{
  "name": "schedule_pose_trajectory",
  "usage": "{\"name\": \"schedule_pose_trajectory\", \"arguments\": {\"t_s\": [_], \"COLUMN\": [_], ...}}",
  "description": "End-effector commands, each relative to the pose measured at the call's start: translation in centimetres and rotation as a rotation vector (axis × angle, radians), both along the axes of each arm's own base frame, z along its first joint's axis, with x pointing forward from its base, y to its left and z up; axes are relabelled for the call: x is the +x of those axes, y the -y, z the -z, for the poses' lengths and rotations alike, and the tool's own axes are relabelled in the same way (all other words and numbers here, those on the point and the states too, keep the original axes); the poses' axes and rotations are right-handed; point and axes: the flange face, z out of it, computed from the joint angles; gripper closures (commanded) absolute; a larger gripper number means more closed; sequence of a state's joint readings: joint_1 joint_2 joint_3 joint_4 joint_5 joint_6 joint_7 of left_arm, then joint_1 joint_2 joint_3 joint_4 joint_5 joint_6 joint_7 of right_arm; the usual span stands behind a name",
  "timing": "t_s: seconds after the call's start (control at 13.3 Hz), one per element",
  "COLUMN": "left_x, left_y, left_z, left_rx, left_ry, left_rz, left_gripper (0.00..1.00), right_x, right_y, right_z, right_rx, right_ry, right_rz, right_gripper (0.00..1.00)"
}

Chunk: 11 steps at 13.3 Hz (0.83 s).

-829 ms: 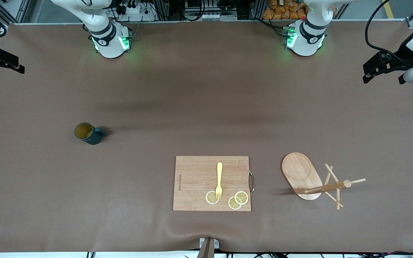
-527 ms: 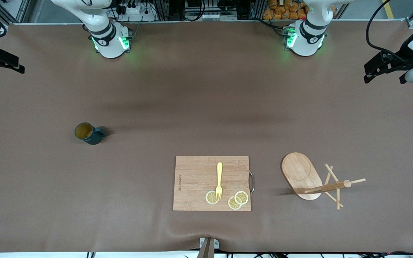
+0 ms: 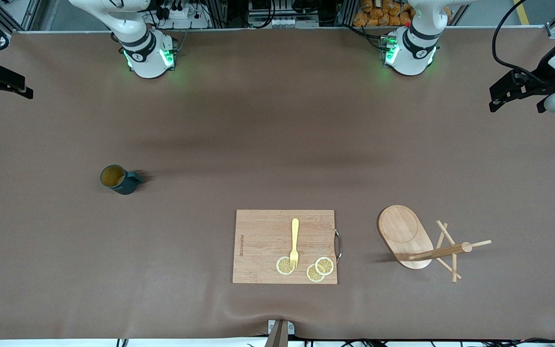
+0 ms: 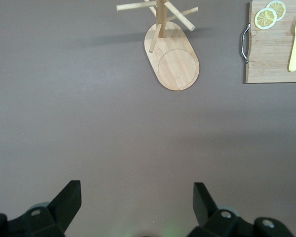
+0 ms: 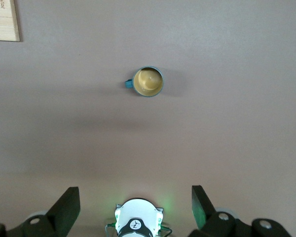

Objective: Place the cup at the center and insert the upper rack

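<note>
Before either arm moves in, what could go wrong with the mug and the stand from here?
1. The small dark teal mug stands alone; a push from an open right gripper may tip it.
2. The light wooden mug stand has thin pegs that the open left gripper might snag.
3. The wooden cutting board, carrying a yellow fork, sits near centre and might crowd placement.

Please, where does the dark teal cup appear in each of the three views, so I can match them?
Front view: the cup stands upright on the brown table, toward the right arm's end.
Right wrist view: the cup is seen from above, tan inside showing.
Left wrist view: not in it.
Shared landmark: the wooden cutting board, whose corner shows in the right wrist view.
</note>
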<state>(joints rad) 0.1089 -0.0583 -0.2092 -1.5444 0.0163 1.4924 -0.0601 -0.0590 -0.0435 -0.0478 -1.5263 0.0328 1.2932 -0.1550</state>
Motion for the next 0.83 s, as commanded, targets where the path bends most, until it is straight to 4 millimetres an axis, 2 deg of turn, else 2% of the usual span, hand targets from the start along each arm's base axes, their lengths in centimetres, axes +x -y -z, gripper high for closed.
{"name": "schedule_pose_trajectory", "arguments": {"t_s": [0.0, 0.15, 0.3, 0.45, 0.75], "left_x": [0.4, 0.5, 0.7, 0.8, 1.2], "left_y": [0.1, 0.3, 0.3, 0.2, 0.4], "left_z": [0.0, 0.2, 0.5, 0.7, 1.8], "left_rx": [0.003, 0.002, 0.001, 0.001, 0.0], "left_ry": [-0.006, -0.007, -0.009, -0.012, -0.012], "left_rz": [-0.005, -0.002, -0.004, -0.004, 0.0], "left_gripper": [0.0, 0.0, 0.0, 0.0, 0.0], "right_x": [-0.4, -0.2, 0.2, 1.0, 2.4], "right_y": [0.2, 0.2, 0.4, 0.6, 0.8], "right_z": [-0.2, 0.1, 1.5, 4.1, 10.7], "right_rx": [-0.023, -0.024, -0.025, -0.034, -0.039], "right_ry": [-0.003, -0.008, -0.013, -0.003, 0.02], "right_rz": [0.007, 0.007, 0.009, 0.013, 0.014], "right_gripper": [0.0, 0.0, 0.0, 0.0, 0.0]}}
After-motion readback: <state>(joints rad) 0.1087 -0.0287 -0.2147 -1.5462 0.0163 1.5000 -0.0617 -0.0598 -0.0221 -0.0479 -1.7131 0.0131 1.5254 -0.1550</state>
